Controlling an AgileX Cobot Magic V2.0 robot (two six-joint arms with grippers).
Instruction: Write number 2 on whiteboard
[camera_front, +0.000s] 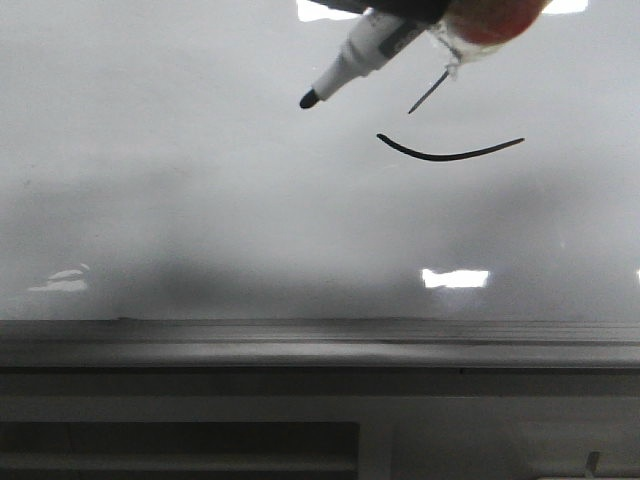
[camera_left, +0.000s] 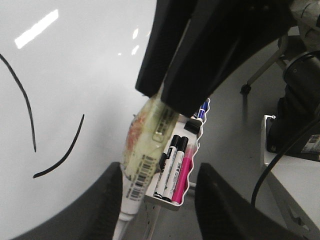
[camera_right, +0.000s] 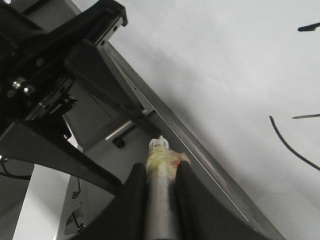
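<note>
The whiteboard (camera_front: 200, 200) fills most of the front view. On it are thin black strokes of the number 2: a short slanted line (camera_front: 428, 93) and a shallow curved base stroke (camera_front: 450, 153). The strokes also show in the left wrist view (camera_left: 62, 155) and the right wrist view (camera_right: 292, 145). My right gripper (camera_right: 161, 170) is shut on a white marker pen (camera_front: 365, 50) wrapped in yellowish tape. The pen's black tip (camera_front: 308, 100) points down-left, left of the strokes. My left gripper (camera_left: 160, 170) is open, its fingers (camera_left: 105, 200) wide apart, with the pen (camera_left: 145, 150) passing between them.
A grey metal rail (camera_front: 300, 335) runs along the board's lower edge and shows in the right wrist view (camera_right: 200, 145). A white tray (camera_left: 187, 192) holds black-capped markers and a pink one. The right arm's black body (camera_left: 200, 50) hangs above it.
</note>
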